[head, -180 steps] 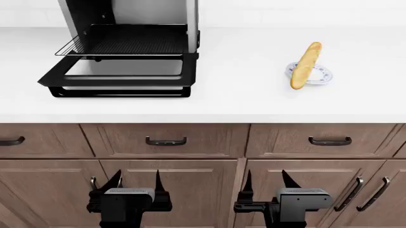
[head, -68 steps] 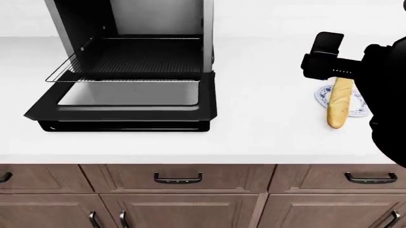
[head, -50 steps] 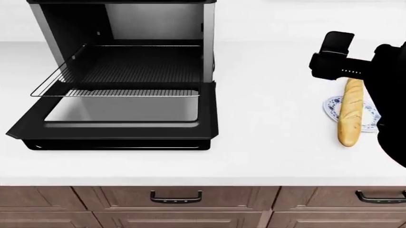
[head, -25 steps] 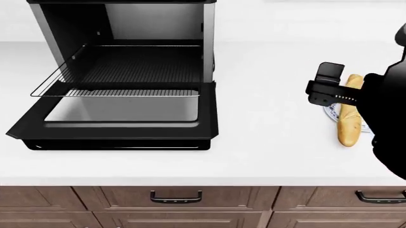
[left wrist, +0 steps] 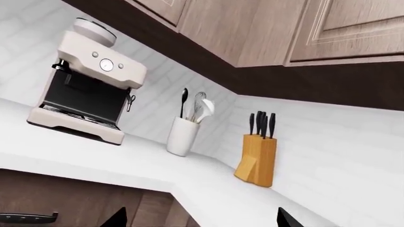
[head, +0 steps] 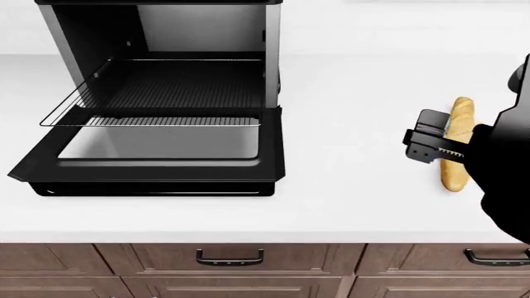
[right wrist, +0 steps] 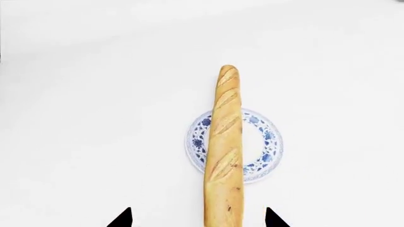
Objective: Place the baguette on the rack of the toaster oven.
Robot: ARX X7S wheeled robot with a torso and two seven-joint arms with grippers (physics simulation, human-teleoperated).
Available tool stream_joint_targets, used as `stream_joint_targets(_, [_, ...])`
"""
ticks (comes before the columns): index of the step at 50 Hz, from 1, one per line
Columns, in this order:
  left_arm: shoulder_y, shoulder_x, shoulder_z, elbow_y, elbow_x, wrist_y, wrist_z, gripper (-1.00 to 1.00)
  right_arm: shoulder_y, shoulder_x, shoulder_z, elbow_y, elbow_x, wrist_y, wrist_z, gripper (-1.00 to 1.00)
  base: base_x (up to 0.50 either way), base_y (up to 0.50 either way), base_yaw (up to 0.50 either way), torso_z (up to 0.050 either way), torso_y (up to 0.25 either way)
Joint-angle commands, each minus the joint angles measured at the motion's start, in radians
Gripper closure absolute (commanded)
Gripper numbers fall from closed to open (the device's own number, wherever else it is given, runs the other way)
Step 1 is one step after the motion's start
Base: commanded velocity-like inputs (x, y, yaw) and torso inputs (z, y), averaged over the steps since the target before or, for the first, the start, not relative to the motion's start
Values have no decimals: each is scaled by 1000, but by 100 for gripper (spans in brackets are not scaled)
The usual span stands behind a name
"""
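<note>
The baguette lies on the white counter at the right, its middle resting across a small blue-patterned plate. My right gripper hovers over the baguette, open, with one black fingertip on each side of the loaf's near end and clear of it. In the head view the gripper's black body covers the loaf's middle. The toaster oven stands at the left with its black door dropped open. Its wire rack is slid partly out and bare. My left gripper is open and holds nothing.
The left wrist view faces another stretch of counter with a cream coffee machine, a white utensil holder and a wooden knife block. Brown drawers with dark handles run below the counter's front edge.
The right gripper has come down and toward the counter's front, from over the baguette's far end to over its middle. The head view rose and closed in earlier, then held still.
</note>
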Motion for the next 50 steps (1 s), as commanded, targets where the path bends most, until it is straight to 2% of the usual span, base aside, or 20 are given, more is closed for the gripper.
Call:
stream_joint_targets(1, [0, -7, 12, 1, 9, 0, -8, -100, 1, -9, -34, 44, -14, -1, 6, -100, 0, 0, 0, 0, 0])
stream_joint_targets(11, [2, -11, 16, -1, 13, 3, -14, -100, 7, -77, -58, 168, -17, 25, -67, -100, 0, 0, 0, 0, 0])
stream_joint_targets(50, [-9, -28, 56, -10, 47, -6, -32, -100, -15, -116, -136, 390, -25, 92, -125, -100, 0, 0, 0, 0, 0])
